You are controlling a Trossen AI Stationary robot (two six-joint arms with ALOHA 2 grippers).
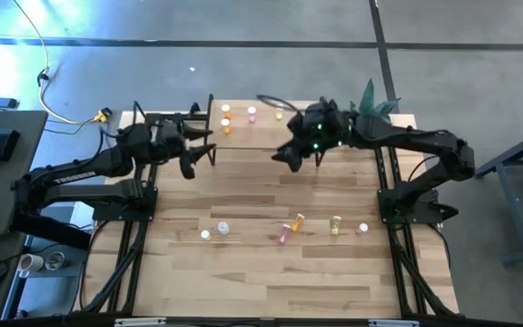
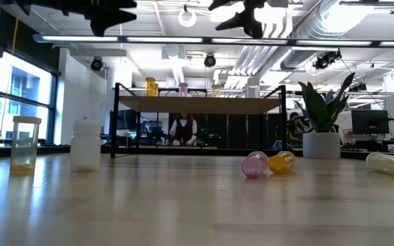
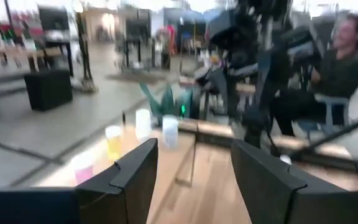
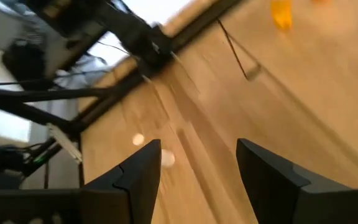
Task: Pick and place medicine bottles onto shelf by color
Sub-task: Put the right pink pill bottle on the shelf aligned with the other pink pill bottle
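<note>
- The left end effector [image 1: 209, 145] was seen from above held over the near edge of the shelf [image 1: 243, 136] at the far side of the surface [image 1: 271, 282]; its fingers [image 3: 135, 177] were spread in the wrist view, with nothing between them.
- The right end effector [image 1: 284, 156] was held just in front of the shelf, toward its right part; its fingers [image 4: 138, 171] were likewise spread and empty.
- In the low view only dark silhouettes of the two arms were caught at the upper edge, cut off by the frame, so neither end effector could be judged there.
- Several medicine bottles [image 1: 226, 119] stood on the shelf; from above they were small blobs, orange at the left and pale or pink beside them. Their exact number could not be made out.
- From the low view, an orange bottle [image 2: 151, 87], a pink one [image 2: 182, 89] and two paler ones were seen upright on the shelf top.
- On the near part of the surface, a clear bottle [image 2: 24, 143] and a white bottle [image 2: 85, 145] stood upright at the left.
- A pink bottle [image 2: 254, 165] and an orange-yellow bottle [image 2: 281, 162] lay on their sides, touching each other.
- A pale yellow bottle [image 2: 390, 163] lay on its side at the right.
- The left wrist view was blurred; a seated person [image 3: 344, 59] was visible beyond the surface.
- A potted plant [image 2: 322, 116] stood at the far right corner.
</note>
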